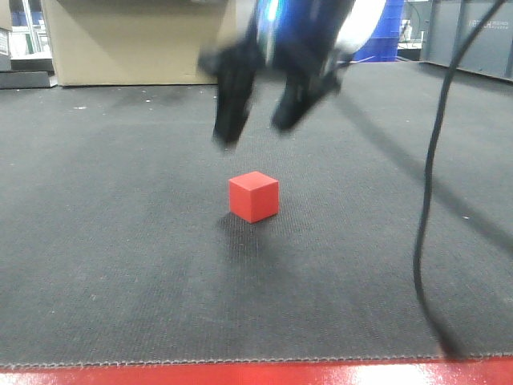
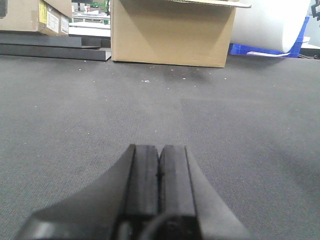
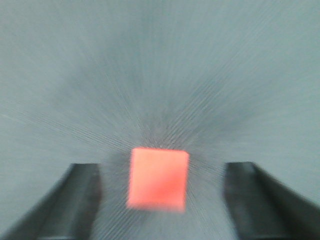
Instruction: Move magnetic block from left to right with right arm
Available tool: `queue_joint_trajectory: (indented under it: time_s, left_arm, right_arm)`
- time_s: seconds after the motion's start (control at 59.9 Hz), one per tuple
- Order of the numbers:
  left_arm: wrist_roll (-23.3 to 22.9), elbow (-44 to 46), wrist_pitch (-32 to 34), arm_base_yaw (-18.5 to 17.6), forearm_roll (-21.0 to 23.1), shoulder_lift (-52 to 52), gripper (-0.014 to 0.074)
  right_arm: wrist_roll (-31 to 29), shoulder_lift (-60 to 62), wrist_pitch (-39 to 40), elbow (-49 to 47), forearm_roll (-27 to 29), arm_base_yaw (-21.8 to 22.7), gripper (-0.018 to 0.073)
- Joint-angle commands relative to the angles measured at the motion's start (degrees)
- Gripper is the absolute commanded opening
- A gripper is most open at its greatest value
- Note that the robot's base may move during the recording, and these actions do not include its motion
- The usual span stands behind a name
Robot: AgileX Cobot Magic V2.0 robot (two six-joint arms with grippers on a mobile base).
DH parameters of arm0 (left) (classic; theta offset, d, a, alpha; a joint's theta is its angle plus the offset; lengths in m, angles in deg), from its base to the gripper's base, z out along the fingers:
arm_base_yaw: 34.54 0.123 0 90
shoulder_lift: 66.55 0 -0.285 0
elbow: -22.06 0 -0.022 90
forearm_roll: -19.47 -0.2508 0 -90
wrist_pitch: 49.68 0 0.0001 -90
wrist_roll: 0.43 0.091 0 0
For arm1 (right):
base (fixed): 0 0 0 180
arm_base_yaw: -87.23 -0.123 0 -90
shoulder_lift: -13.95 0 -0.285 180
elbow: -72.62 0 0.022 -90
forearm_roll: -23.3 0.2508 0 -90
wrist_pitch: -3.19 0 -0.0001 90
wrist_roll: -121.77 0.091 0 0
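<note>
Your right gripper (image 1: 255,120) hangs in the air above the magnetic block (image 1: 254,196), and its jaws are spread wide. In the right wrist view the red block (image 3: 158,178) sits in the gap between the two jaws, about in the middle, with mat showing on both sides of it. It touches neither jaw. That view is blurry, so you cannot see fine edges there.

In the front view the two dark fingers (image 1: 232,100) point down at the mat (image 1: 120,241), and the block lies just under and between their tips, well clear of them. The block rests flat on the dark mat with its shadow right beneath it.

The block is a cube, so no side is longer than the others. In the front view one corner edge faces the camera, so you see two side faces and the top. In the right wrist view its sides run nearly straight with the jaws, only a little turned.

Your left gripper (image 2: 159,165) is high over the mat, with its jaws pressed together and nothing between them. A brown cardboard box (image 2: 172,32) stands far ahead of those jaws. A black cable (image 1: 429,200) hangs down in the front view, off to the side of the right jaws.
</note>
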State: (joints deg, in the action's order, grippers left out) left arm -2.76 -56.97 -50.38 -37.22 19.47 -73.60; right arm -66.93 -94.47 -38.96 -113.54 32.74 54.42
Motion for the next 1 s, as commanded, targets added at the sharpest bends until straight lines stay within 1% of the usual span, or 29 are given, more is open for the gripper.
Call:
queue_joint_trajectory:
  time_s: [0.0,0.117,0.167,0.334,0.518,0.651,0.752,0.869,0.986]
  left_arm:
    - [-0.38,-0.58,5.23,-0.18,0.00,0.79,-0.0116]
    - [-0.38,-0.58,5.23,-0.18,0.00,0.79,-0.0116]
    - [-0.38,-0.58,5.23,-0.18,0.00,0.79,-0.0116]
    - [-0.38,-0.58,5.23,-0.18,0.00,0.79,-0.0116]
    - [-0.38,-0.58,5.23,-0.18,0.00,0.79,-0.0116]
    - [-0.38,-0.58,5.23,-0.18,0.00,0.79,-0.0116]
    - [-0.38,-0.58,5.23,-0.18,0.00,0.79,-0.0116]
    - [-0.38,-0.58,5.23,-0.18,0.00,0.79,-0.0116]
    - [-0.38,-0.58,5.23,-0.18,0.00,0.79,-0.0116]
  right_arm:
    - [1.62,8.16,1.84,-0.22,0.03,1.26,0.0328]
    - [2.18,15.56,3.96,4.38,0.03,2.19,0.0118]
    - [2.18,19.19,5.57,7.53,0.03,2.32,0.0060]
    - [4.05,32.81,13.90,21.50,0.20,2.32,0.0069]
    - [4.69,49.27,23.31,38.23,2.80,2.32,0.0069]
    - [4.69,64.97,30.25,49.47,2.86,2.32,0.0069]
    - [4.69,75.77,33.76,55.69,2.86,2.32,0.0069]
    - [4.69,87.16,37.52,60.51,2.86,2.32,0.0069]
    - [4.64,95.05,37.67,63.81,2.81,2.32,0.0069]
